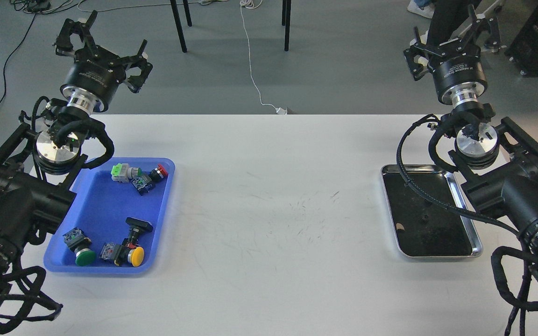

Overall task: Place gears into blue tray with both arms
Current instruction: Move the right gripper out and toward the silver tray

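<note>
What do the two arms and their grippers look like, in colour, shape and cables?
Both arms are black, with thick blocky segments and round silver joint caps. The left gripper and right gripper each have a black cylindrical body with small white lettering, a shiny silver ring below it, and black claw-like fingers. Black corrugated cables loop along both arms. A small green light shows near the left wrist.

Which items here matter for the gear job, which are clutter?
Job: blue tray, gears already in it; left gripper; right gripper; steel tray.
Clutter: floor cable.
</note>
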